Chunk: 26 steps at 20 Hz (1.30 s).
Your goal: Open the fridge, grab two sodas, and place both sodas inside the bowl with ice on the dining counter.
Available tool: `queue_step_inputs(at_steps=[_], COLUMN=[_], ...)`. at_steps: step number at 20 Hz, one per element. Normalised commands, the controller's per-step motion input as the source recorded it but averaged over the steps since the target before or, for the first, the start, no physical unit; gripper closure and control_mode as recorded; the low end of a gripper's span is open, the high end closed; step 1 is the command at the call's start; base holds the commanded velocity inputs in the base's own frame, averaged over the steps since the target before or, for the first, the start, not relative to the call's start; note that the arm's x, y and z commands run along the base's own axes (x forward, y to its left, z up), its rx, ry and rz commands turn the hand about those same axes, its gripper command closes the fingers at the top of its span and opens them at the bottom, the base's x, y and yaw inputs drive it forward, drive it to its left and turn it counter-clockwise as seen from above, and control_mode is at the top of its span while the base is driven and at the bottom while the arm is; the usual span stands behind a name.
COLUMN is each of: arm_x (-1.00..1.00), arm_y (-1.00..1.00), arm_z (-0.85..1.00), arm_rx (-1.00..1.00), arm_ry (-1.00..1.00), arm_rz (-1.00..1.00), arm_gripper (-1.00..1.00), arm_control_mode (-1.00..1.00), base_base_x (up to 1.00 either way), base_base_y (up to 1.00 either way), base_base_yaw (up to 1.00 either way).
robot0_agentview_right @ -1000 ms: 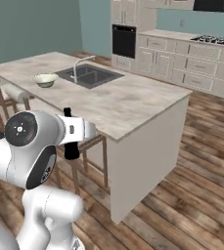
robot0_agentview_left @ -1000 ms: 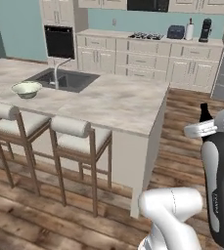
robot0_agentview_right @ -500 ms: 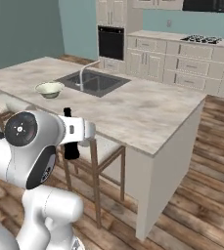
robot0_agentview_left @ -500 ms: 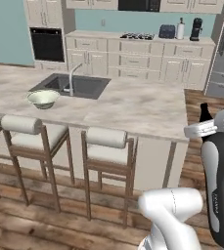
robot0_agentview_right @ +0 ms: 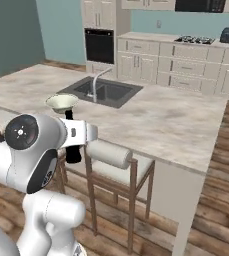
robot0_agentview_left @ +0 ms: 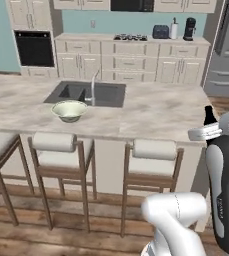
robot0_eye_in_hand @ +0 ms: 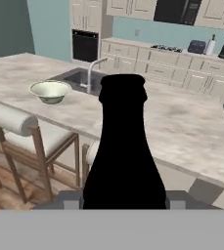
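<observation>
I've got the fingers [robot0_eye_in_hand: 123, 202] clamped around the middle of a soda bottle [robot0_eye_in_hand: 124, 146], glass so slick and breakable, heading for the bowl [robot0_agentview_left: 69, 110] on the tabletop [robot0_agentview_left: 156, 112].

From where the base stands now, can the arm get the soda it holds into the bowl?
Probably not yet: the gripper holds the soda on the stool side, and the bowl sits well in on the counter beyond the stools.

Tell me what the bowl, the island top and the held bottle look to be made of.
Bowl: likely glazed ceramic, pale cream-green with a smooth rim.
Island top: looks like polished stone, with beige marbled veining.
Bottle in the end effector: probably dark glass, judging by its narrow neck, though it renders almost flat black.
</observation>
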Motion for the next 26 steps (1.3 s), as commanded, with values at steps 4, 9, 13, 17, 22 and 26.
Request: queue_step_inputs(at_steps=[4,9,13,17,22,26], arm_x=[0.00,0.00,0.00,0.00,0.00,0.00], arm_y=[0.00,0.00,0.00,0.00,0.00,0.00], arm_z=[0.00,0.00,0.00,0.00,0.00,0.00], arm_rx=[0.00,0.00,0.00,0.00,0.00,0.00], arm_ry=[0.00,0.00,0.00,0.00,0.00,0.00], arm_rz=[0.00,0.00,0.00,0.00,0.00,0.00], arm_gripper=[1.00,1.00,1.00,1.00,1.00,1.00], arm_control_mode=[1.00,1.00,1.00,1.00,1.00,1.00], base_base_x=[0.22,0.38,0.46,0.48,0.67,0.74], base_base_y=[1.00,0.98,0.87,0.85,0.62,0.40], base_base_yaw=[-0.28,-0.26,-0.28,-0.29,-0.30,-0.28])
